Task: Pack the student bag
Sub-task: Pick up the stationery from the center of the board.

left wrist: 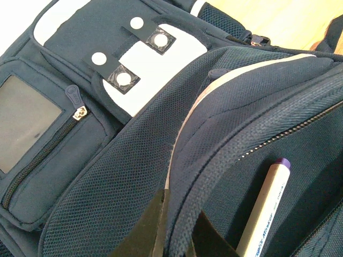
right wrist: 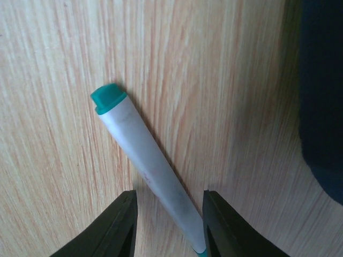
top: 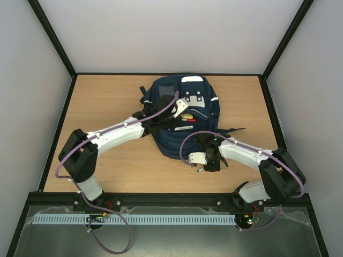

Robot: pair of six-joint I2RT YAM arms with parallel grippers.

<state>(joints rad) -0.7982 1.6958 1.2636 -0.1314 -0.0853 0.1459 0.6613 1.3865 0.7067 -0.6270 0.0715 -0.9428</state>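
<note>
While L claw (left wrist: 179,227) pinches shut on the pocket rim of the bag (top: 177,107), which lies flat mid counter (top: 107,96), R claw (right wrist: 170,203) sits part-open astride a teal-capped pen (right wrist: 142,150) on the wood just beside the bag.

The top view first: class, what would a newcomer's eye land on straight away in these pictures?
The navy student bag lies mid-table, its open pocket's edge pinched by the left pincer, with a purple-capped white pen inside. Beside the bag, the right pincer straddles a teal-capped white marker lying on the wooden table, with its jaws open on either side.
</note>
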